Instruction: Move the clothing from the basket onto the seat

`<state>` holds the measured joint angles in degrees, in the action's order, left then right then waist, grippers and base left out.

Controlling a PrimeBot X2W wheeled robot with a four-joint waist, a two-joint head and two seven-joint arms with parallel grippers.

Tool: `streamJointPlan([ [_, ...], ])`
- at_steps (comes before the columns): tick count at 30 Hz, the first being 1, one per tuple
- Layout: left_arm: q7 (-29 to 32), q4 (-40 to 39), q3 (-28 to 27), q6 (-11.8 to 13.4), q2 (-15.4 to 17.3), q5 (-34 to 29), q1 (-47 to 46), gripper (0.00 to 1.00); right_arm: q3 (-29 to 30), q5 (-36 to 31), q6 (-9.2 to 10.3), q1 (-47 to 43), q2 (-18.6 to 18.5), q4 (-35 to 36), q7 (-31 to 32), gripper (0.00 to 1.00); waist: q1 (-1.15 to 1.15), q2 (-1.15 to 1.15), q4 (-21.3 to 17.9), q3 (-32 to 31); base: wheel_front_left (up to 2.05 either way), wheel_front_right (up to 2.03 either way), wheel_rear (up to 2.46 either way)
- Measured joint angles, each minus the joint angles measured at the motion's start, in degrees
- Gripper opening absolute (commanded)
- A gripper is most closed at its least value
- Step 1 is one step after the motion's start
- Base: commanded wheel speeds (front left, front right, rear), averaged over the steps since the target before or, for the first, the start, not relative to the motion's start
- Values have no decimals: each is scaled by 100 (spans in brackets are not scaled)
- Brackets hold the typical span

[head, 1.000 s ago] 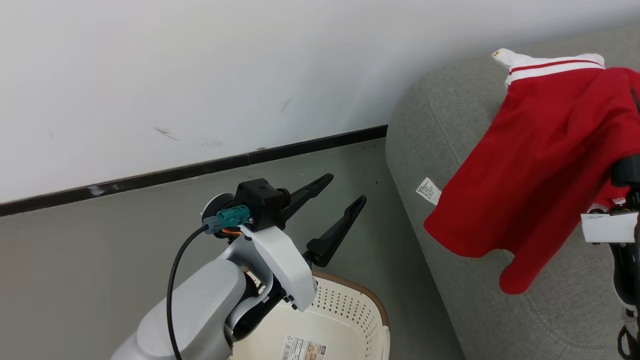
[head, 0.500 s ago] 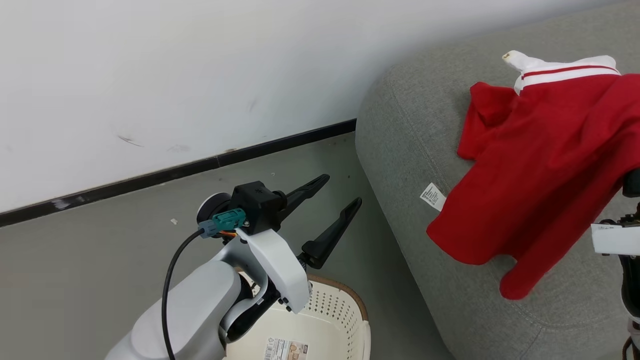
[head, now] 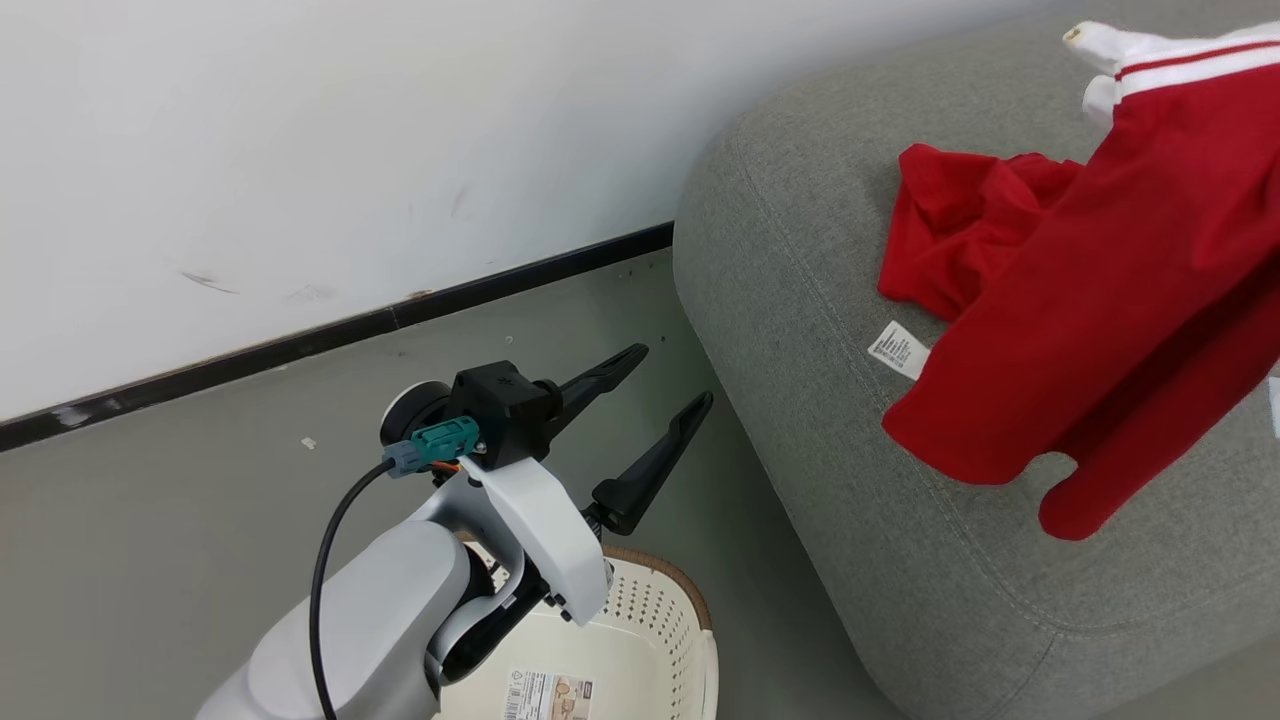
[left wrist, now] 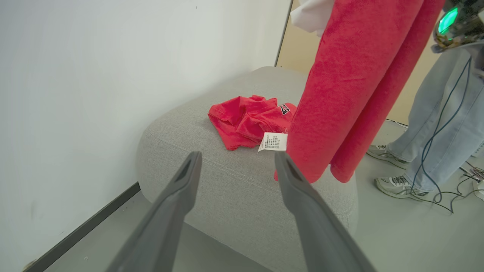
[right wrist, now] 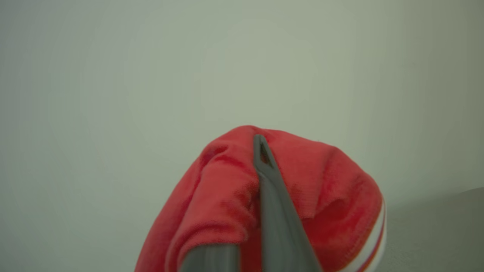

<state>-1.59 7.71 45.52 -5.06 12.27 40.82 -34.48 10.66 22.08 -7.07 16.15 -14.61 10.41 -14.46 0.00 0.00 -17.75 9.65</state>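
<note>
A red garment with a white striped collar (head: 1100,300) hangs above the grey seat (head: 820,420). My right gripper (right wrist: 260,141) is shut on its bunched fabric (right wrist: 227,196). A second red garment (head: 950,230) lies crumpled on the seat top (left wrist: 227,189), and it shows as a crumpled red heap (left wrist: 245,121) in the left wrist view. My left gripper (head: 672,375) is open and empty, held over the floor between the seat and the basket (head: 690,610). The basket's inside shows a paper label and no clothing. The hanging garment (left wrist: 348,83) reaches down past my left gripper (left wrist: 238,156) on its right.
A white wall with a dark baseboard (head: 400,310) runs behind the seat and the grey floor. A person's legs in jeans (left wrist: 435,132) and sneakers stand to the right of the seat, with cables (left wrist: 442,189) trailing on the floor.
The head camera has shifted. The held red garment has moved further over the seat, uncovering the crumpled red garment behind it. My left gripper stays open in the same pose.
</note>
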Motion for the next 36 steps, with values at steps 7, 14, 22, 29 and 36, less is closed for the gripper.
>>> streamJointPlan([
  [7, 8, -96, 0, 19, 52, -1, 5, 100, 219, 430, 0, 491, -485, -425, 20, 0, 0, 0, -14, 124, 0, 0, 0],
  [14, 102, -163, -3, 53, 133, -2, 36, 100, 363, 758, 0, 1055, -835, -1010, 279, 0, 0, 0, 32, 294, 0, 0, 0],
  [22, 210, -304, -26, 97, 260, -9, 69, 100, 267, 770, 0, 1645, -1371, -1558, 597, 0, 0, 0, 132, 543, 0, 0, 0],
  [29, 330, -446, -31, 137, 409, -10, 83, 100, 208, 759, -1, 1972, -1668, -2257, 800, 0, 0, 0, 251, 802, 0, 0, 0],
  [36, 454, -626, -57, 189, 521, -60, 83, 100, 428, 791, 0, 2330, -1703, -2960, 840, 0, 0, 0, 406, 1109, 0, 0, 0],
])
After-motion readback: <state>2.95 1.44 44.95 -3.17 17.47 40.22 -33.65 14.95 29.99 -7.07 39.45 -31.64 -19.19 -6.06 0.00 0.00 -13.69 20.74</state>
